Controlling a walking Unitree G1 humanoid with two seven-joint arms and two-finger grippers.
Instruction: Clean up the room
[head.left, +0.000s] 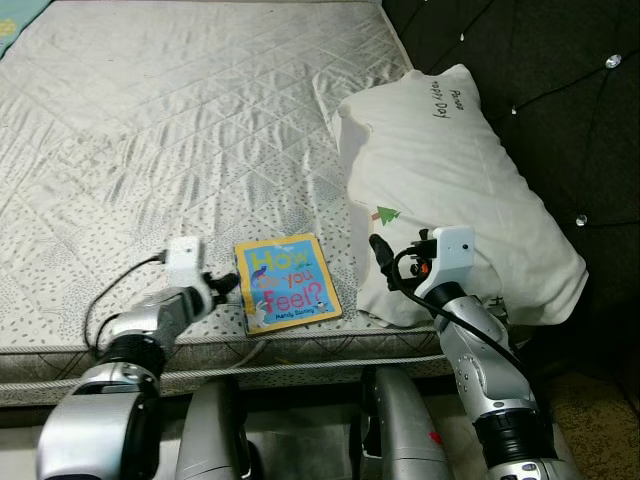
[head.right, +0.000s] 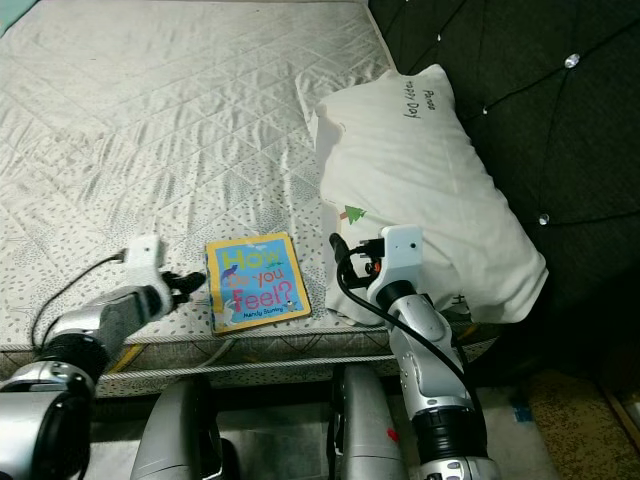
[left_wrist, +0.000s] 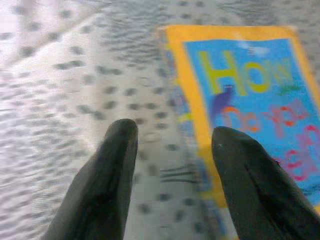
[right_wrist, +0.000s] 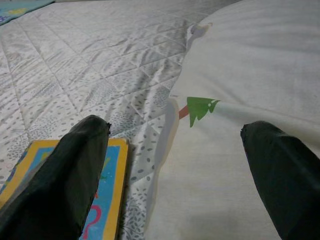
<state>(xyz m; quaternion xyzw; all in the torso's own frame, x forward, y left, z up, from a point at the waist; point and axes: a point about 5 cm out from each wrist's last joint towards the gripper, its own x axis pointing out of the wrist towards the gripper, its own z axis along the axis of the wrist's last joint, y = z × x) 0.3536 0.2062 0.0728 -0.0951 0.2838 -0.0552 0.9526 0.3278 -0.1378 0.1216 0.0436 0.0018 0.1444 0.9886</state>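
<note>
A children's book (head.left: 286, 283) with a yellow border and blue cover lies flat near the front edge of the mattress (head.left: 180, 130). My left gripper (head.left: 228, 285) is open, low over the mattress just left of the book's edge; in the left wrist view one of its fingers (left_wrist: 250, 185) overlaps the book (left_wrist: 250, 95). A white pillow (head.left: 450, 190) with a small green tree print lies to the right of the book. My right gripper (head.left: 395, 258) is open at the pillow's near left corner, its fingers (right_wrist: 65, 180) spread wide between book and pillow (right_wrist: 240, 100).
A dark tufted headboard (head.left: 540, 70) rises on the right behind the pillow. The mattress's front edge (head.left: 300, 360) runs just before my legs. A bit of teal cloth (head.left: 15, 25) shows at the far left corner.
</note>
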